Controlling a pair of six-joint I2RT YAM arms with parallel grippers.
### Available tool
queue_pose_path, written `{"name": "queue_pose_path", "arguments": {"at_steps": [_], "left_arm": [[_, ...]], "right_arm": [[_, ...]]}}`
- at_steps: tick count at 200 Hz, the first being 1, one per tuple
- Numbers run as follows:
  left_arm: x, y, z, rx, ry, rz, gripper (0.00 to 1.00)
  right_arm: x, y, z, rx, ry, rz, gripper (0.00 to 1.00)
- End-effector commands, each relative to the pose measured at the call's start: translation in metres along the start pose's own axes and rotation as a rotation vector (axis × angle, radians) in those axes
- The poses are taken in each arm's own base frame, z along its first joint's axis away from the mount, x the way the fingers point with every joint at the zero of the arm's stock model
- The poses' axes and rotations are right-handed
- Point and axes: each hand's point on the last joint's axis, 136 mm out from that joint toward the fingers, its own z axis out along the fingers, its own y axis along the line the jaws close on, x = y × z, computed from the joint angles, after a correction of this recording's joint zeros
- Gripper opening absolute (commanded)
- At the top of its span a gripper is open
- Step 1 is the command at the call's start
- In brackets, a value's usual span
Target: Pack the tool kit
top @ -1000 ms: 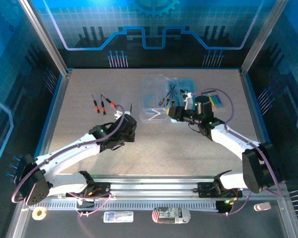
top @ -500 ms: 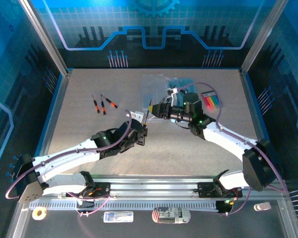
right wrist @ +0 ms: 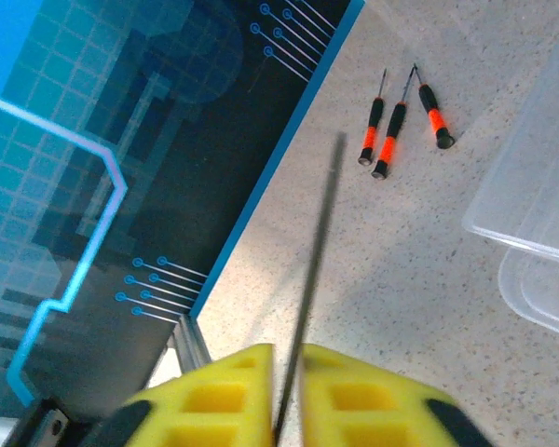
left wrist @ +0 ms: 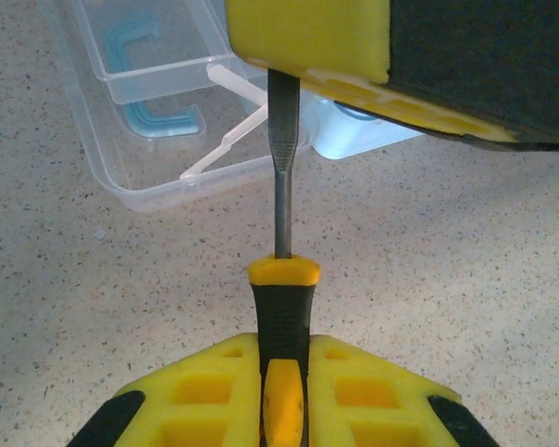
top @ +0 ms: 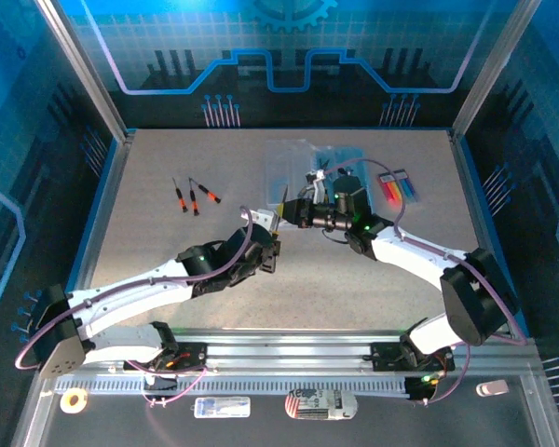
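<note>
Pinching the screwdriver's point(left wrist: 281, 307) black-and-yellow handle, the left tool point(left wrist: 281, 377) holds it over the speckled bench point(left wrist: 447, 279) near the clear case point(left wrist: 102, 140); the right tool point(right wrist: 287, 372) clamps its slim steel shaft, tip sticking out.

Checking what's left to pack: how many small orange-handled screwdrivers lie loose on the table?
3 orange-handled screwdrivers, side by side on the table's far left: this middle one, one leftmost, one rightmost. Others may be hidden in the clear case.
</note>
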Motion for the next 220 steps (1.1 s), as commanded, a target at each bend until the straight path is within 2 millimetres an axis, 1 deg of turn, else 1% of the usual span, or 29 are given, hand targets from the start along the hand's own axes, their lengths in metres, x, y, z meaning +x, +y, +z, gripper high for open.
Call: {"name": "queue_pose_path", "arguments": {"at_steps": [1,17,50,61,71,80,90,95,111,127,142,169,181,195,200,220], "left_arm": [[-0.008,-0.008,-0.001,0.018,-0.021,0.012,0.15],[-0.009,-0.008,0.0,0.013,-0.026,0.009,0.21],[-0.012,-0.004,-0.003,-0.009,-0.029,0.004,0.45],[-0.013,-0.004,-0.006,-0.005,-0.035,0.003,0.5],[-0.015,-0.001,-0.01,-0.009,-0.044,0.0,0.57],[-0.016,0.004,-0.015,-0.023,-0.057,-0.004,0.64],[-0.018,0.011,-0.02,-0.046,-0.074,-0.012,0.69],[-0.018,0.016,-0.023,-0.061,-0.083,-0.018,0.7],[-0.016,0.03,-0.031,-0.107,-0.105,-0.034,0.76],[-0.012,0.042,-0.038,-0.135,-0.12,-0.058,0.78],[-0.007,0.048,-0.041,-0.142,-0.125,-0.075,0.79],[0.002,0.061,-0.045,-0.175,-0.12,-0.095,0.79],[0.005,0.065,-0.047,-0.186,-0.115,-0.097,0.79],[0.008,0.068,-0.047,-0.199,-0.11,-0.101,0.79],[0.008,0.069,-0.047,-0.202,-0.108,-0.101,0.79],[0.011,0.071,-0.045,-0.206,-0.103,-0.101,0.79]], "right_arm": [[-0.011,0.022,0.003,-0.056,-0.014,-0.04,0.09],[-0.011,0.021,0.003,-0.046,-0.017,-0.045,0.04],[-0.016,0.02,0.002,-0.03,-0.029,-0.07,0.03],[-0.019,0.021,0.002,-0.025,-0.031,-0.083,0.02],[-0.022,0.02,0.001,-0.014,-0.031,-0.093,0.02],[-0.029,0.019,-0.002,-0.002,-0.041,-0.114,0.02],[-0.041,0.018,-0.007,0.026,-0.063,-0.146,0.02],[-0.044,0.012,-0.01,0.056,-0.056,-0.149,0.02],[-0.07,0.003,-0.024,0.122,-0.086,-0.192,0.02],[-0.096,-0.014,-0.04,0.213,-0.116,-0.217,0.02],[-0.121,-0.037,-0.053,0.285,-0.149,-0.211,0.02],[-0.152,-0.079,-0.066,0.4,-0.166,-0.208,0.02],[-0.161,-0.099,-0.068,0.44,-0.154,-0.208,0.01],[-0.166,-0.12,-0.068,0.493,-0.119,-0.21,0.01],[-0.166,-0.128,-0.066,0.508,-0.103,-0.207,0.01],[-0.167,-0.151,-0.061,0.559,-0.042,-0.218,0.0]]}}
